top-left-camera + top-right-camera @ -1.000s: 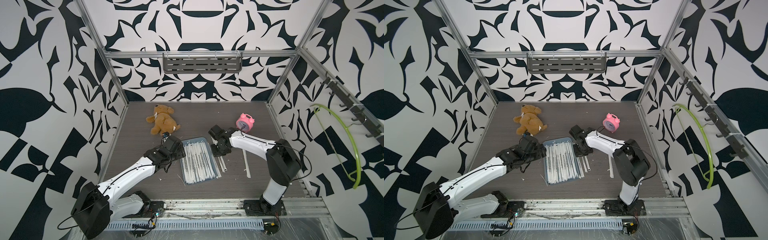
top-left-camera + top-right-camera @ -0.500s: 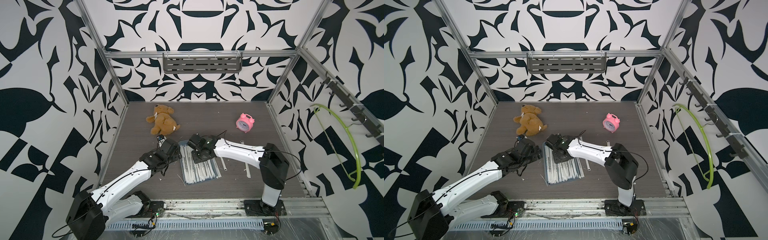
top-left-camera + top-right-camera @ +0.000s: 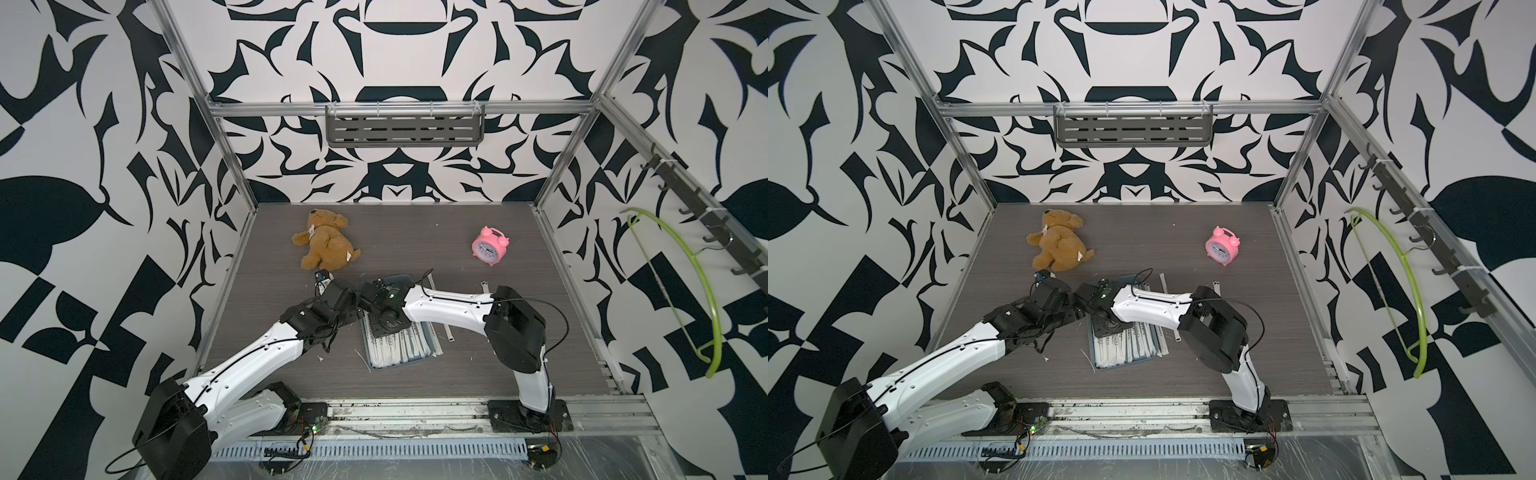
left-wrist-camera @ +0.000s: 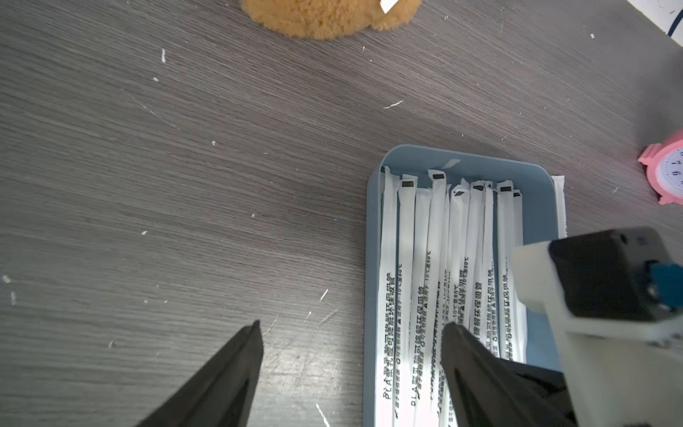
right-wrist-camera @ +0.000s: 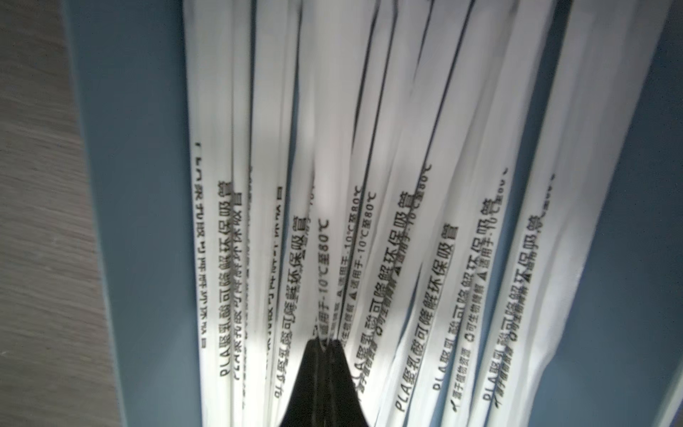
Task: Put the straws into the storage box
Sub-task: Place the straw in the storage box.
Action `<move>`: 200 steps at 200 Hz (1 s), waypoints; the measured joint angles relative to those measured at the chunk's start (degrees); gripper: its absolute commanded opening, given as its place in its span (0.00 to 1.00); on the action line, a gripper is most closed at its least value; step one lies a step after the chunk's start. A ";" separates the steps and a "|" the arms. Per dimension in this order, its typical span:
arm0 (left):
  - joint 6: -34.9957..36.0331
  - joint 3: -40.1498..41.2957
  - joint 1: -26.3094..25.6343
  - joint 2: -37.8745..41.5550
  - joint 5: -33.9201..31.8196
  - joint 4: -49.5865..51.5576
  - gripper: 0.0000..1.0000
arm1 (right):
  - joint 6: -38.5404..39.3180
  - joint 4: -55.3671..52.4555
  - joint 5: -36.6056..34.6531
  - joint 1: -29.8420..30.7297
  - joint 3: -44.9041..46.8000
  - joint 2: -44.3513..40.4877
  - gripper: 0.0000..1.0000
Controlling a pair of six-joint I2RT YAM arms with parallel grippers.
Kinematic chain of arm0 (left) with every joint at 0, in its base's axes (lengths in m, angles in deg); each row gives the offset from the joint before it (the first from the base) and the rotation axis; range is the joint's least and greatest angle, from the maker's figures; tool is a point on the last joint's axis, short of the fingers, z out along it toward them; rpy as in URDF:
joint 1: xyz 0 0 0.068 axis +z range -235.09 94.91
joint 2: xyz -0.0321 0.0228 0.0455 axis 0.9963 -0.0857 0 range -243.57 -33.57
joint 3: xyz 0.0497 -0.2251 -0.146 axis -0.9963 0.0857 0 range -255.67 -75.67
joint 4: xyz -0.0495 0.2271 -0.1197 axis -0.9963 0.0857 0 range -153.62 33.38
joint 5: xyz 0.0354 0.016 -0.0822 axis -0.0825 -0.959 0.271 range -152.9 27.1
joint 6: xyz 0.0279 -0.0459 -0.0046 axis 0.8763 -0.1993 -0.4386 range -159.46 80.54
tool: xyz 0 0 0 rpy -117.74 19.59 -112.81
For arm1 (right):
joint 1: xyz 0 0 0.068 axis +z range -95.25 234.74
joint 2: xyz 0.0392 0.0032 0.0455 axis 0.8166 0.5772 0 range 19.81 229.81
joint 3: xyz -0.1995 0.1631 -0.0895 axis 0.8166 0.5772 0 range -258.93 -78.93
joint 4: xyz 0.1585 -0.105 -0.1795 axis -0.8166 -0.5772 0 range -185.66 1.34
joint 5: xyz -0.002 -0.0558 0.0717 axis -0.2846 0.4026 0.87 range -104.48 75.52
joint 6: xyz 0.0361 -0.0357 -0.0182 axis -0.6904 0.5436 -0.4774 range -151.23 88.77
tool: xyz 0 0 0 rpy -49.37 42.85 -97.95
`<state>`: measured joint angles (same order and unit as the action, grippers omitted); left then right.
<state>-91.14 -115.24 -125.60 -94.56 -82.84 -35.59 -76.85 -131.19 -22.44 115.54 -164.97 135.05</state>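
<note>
The storage box (image 3: 400, 365) sits lower-centre of frame, straws (image 4: 436, 240) packed lengthwise inside, with a few loose on the table (image 3: 415, 232) beside it. The left gripper (image 4: 351, 327) gapes wide, empty; the right gripper (image 5: 325, 342) is pinched tight, seemingly on one wrapper

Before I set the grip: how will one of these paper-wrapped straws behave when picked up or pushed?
Probably very light: the straws are thin and flat-wrapped, so a push should slide one, not roll it. Likely floppy at the tips, where the wrapper ends look bent. They lie side by side in the storage box, so nudging one may drag its neighbours.
</note>
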 measured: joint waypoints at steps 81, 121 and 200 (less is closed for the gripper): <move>0.55 1.18 0.00 1.18 -0.42 0.07 0.84 | -0.94 -1.60 -0.70 -0.87 0.15 -0.02 0.06; 0.70 1.18 0.00 0.00 -0.37 0.04 0.84 | -0.72 -2.03 -0.72 -1.97 1.68 -0.02 0.09; 0.81 1.14 0.00 0.22 -0.39 0.13 0.84 | 0.92 -2.51 -0.90 -2.34 1.66 -0.02 0.30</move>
<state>-90.33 -114.10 -125.60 -94.34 -83.23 -35.46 -75.94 -133.70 -23.34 113.20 -163.31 135.03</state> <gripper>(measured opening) 0.838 0.291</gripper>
